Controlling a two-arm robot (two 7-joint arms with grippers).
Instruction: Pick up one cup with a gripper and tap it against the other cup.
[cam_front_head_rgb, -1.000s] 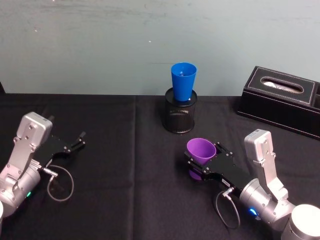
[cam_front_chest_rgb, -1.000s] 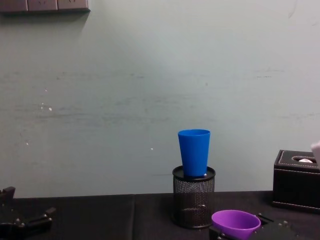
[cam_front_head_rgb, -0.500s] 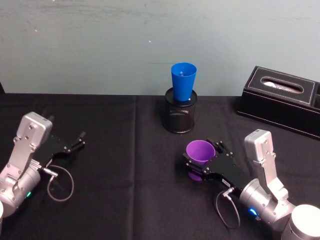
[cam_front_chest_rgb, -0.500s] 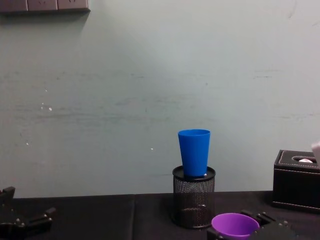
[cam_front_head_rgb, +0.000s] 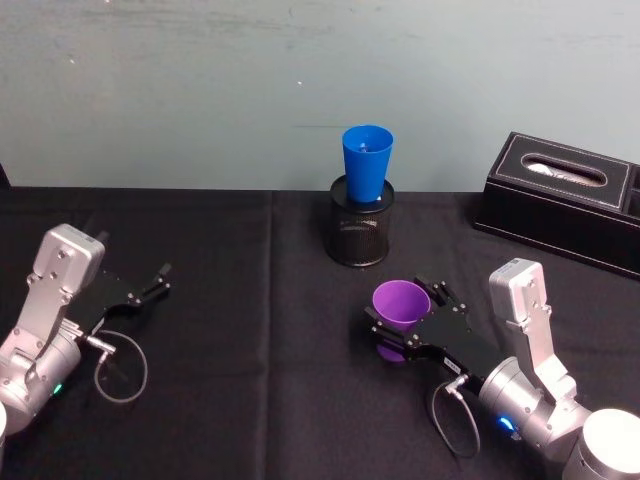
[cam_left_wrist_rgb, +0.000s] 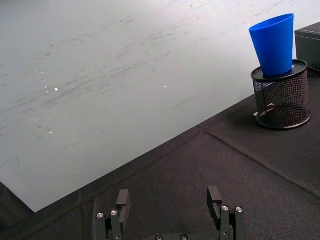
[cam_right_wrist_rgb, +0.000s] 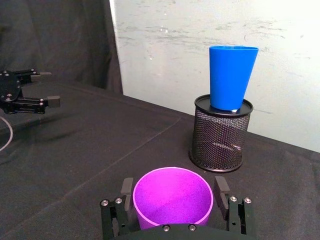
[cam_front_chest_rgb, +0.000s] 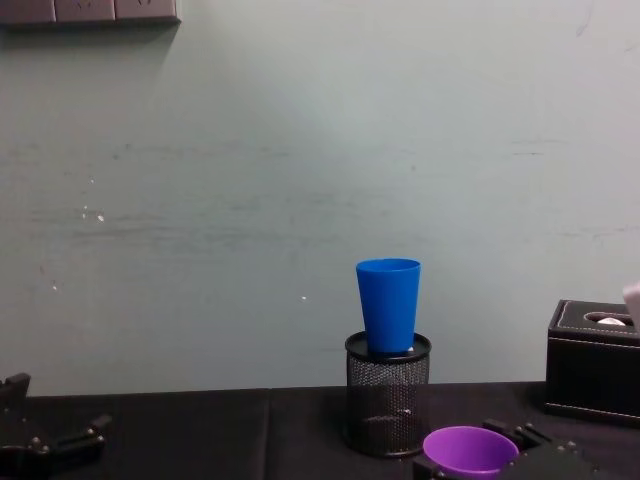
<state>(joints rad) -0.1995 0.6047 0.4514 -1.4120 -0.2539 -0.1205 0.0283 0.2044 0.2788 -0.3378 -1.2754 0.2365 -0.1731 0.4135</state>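
- Jaws of the right gripper (cam_right_wrist_rgb: 173, 195) stand open around the purple cup (cam_front_head_rgb: 401, 302), one finger on each side of it, with its mouth facing up.
- That cup sits at the right front of the table, just in front of the black wire-mesh pen holder (cam_front_head_rgb: 360, 235) and apart from it.
- The blue cup (cam_front_head_rgb: 366, 160) stands upright with its base on the pen holder's flat top, near the back edge.
- The left gripper (cam_left_wrist_rgb: 168, 200) lies low at the table's left side, with its jaws spread wide and nothing between them, well apart from both cups.
- A black cloth (cam_front_head_rgb: 200, 420) covers the table, with a crease running front to back left of the pen holder.
- A black tissue box (cam_front_head_rgb: 560, 200) sits at the right rear.
- Behind the table is a pale green wall (cam_front_head_rgb: 180, 90), scuffed and streaked, with switch plates (cam_front_chest_rgb: 90, 10) high on the left in the chest view.
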